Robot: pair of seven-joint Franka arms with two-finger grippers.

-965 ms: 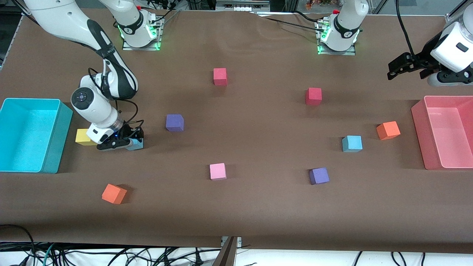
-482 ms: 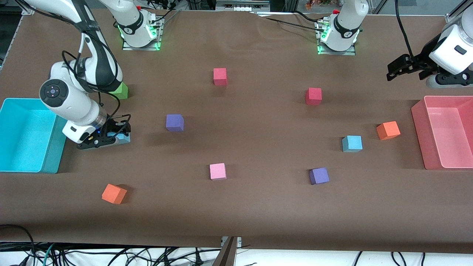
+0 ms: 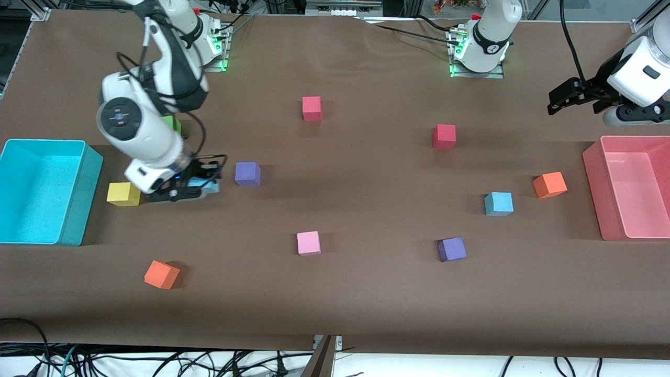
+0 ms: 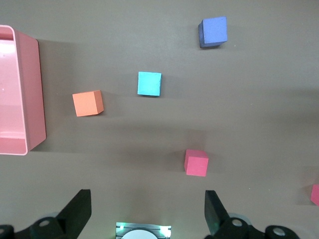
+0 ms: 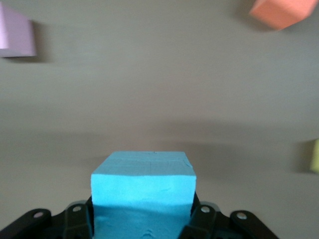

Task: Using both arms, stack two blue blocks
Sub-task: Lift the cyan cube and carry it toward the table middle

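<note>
The right gripper (image 3: pixel 201 187) has its fingers clamped on 1 light blue foam cube (image 5: pixel 143 191), lifted over the counter (image 3: pixel 366 293) between the yellow cube (image 3: pixel 123 193) and a purple cube (image 3: pixel 247 174). It looks light and squashy, so flat side faces suit it. The other blue cube (image 3: pixel 498 203) sits near the pink bin (image 3: pixel 591 178). The left gripper (image 3: pixel 568 99) waits, fingers wide.

brown cloth-covered table (image 3: pixel 366 303); tangled black cables (image 3: pixel 157 361) on the pale floor along its near edge.

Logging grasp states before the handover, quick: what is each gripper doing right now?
Right gripper: shut on a blue block, up over the table beside the yellow cube.
Left gripper: open, holding nothing, waiting high over the table, off to the side of the pink bin.
</note>
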